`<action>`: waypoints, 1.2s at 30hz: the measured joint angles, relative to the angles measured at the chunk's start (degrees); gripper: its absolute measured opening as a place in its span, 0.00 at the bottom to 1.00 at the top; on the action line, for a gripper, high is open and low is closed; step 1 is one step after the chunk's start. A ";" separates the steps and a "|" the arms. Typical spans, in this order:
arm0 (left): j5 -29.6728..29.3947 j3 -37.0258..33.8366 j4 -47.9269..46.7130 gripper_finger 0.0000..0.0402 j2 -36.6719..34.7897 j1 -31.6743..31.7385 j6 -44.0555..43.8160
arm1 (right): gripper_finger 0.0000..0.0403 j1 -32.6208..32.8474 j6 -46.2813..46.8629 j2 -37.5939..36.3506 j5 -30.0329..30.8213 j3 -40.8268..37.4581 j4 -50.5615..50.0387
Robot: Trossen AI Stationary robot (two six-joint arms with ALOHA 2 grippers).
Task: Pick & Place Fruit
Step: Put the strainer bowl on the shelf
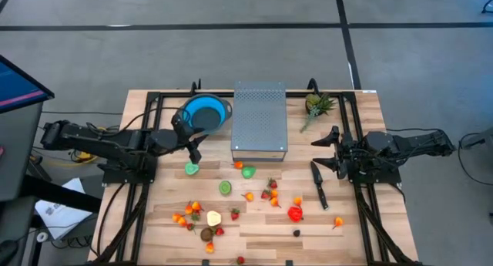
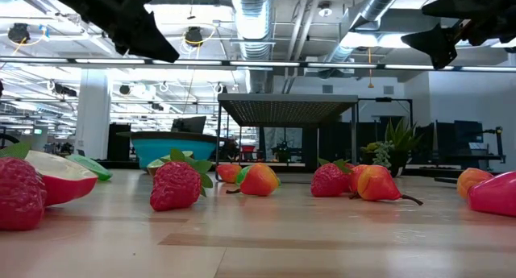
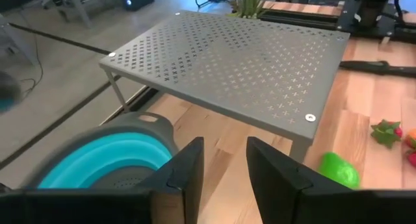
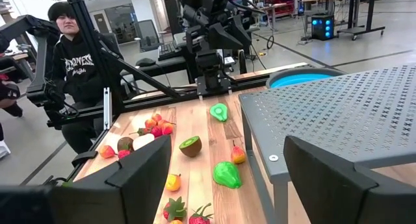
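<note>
- Left pincer (image 1: 192, 152): near the blue bowl (image 1: 206, 112), w/ fingers (image 3: 188, 169) a narrow gap apart, nothing between them.
- Nearest fruit: green avocado half (image 1: 192, 169), on the counter (image 1: 154, 235) just at 6 o'clock of that pincer.
- Remaining fruit scattered toward 5 o'clock, front-centre of counter.
- Right pincer (image 1: 326, 152): spread wide, empty, by the perforated metal riser (image 1: 259, 119), farther from the avocado.
- Judgement: left arm's pick; short drop toward 6.

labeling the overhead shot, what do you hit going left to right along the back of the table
left tool → blue bowl → metal rack → pineapple → right tool
</note>
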 joint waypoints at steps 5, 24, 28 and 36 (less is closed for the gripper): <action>0.01 0.00 -0.01 0.29 0.17 0.00 0.63 | 0.72 -0.01 0.00 -0.01 0.00 0.00 -0.38; 0.03 0.04 0.28 0.87 6.76 6.41 7.28 | 0.72 -0.09 0.00 -0.01 0.45 0.00 -2.38; 3.42 0.04 0.23 0.85 8.65 7.85 6.85 | 0.72 -0.09 -0.02 0.00 0.44 0.00 -2.75; 7.20 0.03 0.17 0.80 18.37 10.94 6.16 | 0.72 -0.09 -1.53 -0.01 0.44 0.00 -3.17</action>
